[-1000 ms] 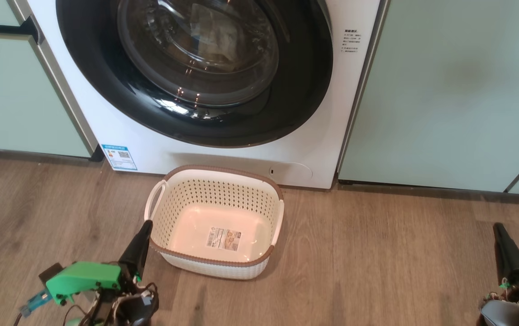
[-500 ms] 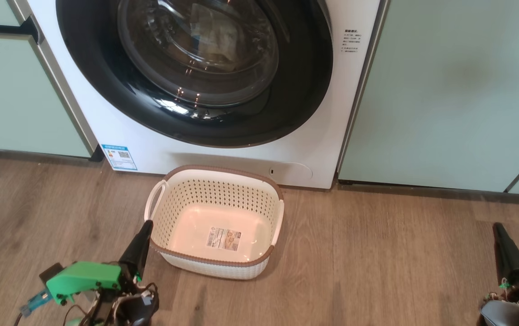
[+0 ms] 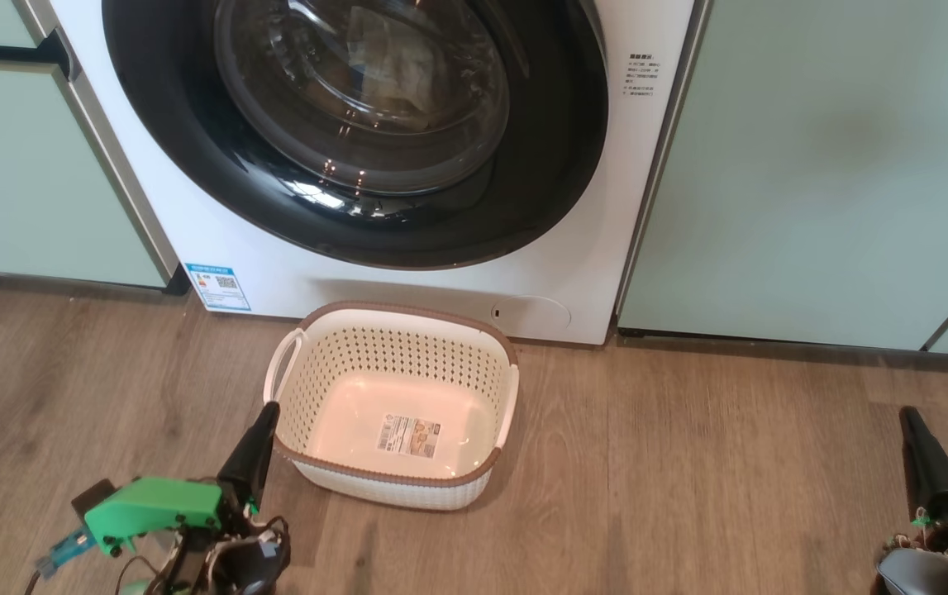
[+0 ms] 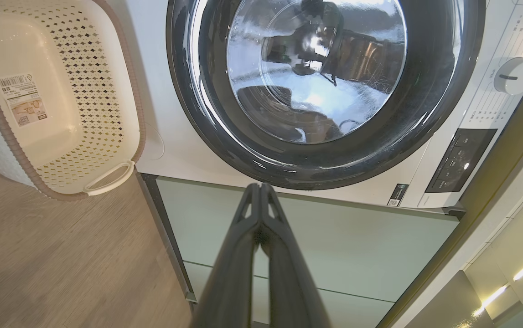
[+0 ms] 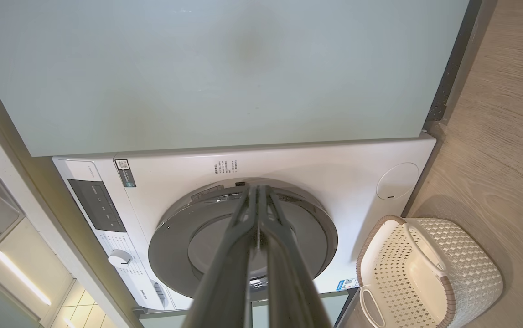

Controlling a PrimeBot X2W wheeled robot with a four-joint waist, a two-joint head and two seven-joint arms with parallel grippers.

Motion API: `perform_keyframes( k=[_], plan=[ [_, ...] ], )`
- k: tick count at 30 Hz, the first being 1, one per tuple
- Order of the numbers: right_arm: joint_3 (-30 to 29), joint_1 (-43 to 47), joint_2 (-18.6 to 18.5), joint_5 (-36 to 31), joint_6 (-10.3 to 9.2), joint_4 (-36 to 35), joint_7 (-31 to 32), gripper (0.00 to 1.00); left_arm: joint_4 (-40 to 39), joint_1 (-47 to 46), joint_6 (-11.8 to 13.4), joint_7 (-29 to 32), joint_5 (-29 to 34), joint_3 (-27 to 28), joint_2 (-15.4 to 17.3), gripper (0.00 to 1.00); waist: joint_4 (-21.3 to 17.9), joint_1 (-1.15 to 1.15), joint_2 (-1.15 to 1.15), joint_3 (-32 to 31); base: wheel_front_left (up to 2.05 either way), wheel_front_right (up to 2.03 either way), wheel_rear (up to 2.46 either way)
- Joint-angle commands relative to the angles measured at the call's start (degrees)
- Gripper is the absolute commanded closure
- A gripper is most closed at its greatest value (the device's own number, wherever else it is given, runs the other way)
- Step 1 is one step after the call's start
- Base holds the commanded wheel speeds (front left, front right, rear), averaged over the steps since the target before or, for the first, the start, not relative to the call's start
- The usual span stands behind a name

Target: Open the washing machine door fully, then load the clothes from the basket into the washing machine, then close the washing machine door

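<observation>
With the washing machine door (image 3: pixel 192 173) shut on the clothes (image 3: pixel 395 66), the basket (image 3: pixel 407 308) standing empty on the floor before it, and the left fingers (image 3: pixel 252 459) and right fingers (image 3: pixel 928 463) pressed together, the closing step is judged complete and no further move required.

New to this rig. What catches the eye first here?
The washing machine door, a glossy black ring around a glass bowl, sits shut at the top of the head view, with something pale behind the glass, likely the clothes. In front of it on the wood floor stands the basket, empty down to its label. The left gripper and right gripper sit low at either side, jaws shut.
</observation>
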Motion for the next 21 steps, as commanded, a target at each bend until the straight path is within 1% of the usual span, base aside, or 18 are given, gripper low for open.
perform_keyframes(
  k=[1,21],
  plan=[
    [0.9,-3.2,-0.3,-0.4,-0.17,-1.8,0.3,1.00,-1.6,-3.3,-0.5,0.2,0.6,2.4,0.4,1.00,0.0,0.00,0.00,0.0,0.00,0.00,0.00],
    [0.8,-3.2,-0.2,-0.4,-0.17,-1.8,0.4,1.00,-1.6,-3.3,-0.5,0.3,0.7,2.4,0.3,1.00,0.0,0.00,0.00,0.0,0.00,0.00,0.00]
  ],
)
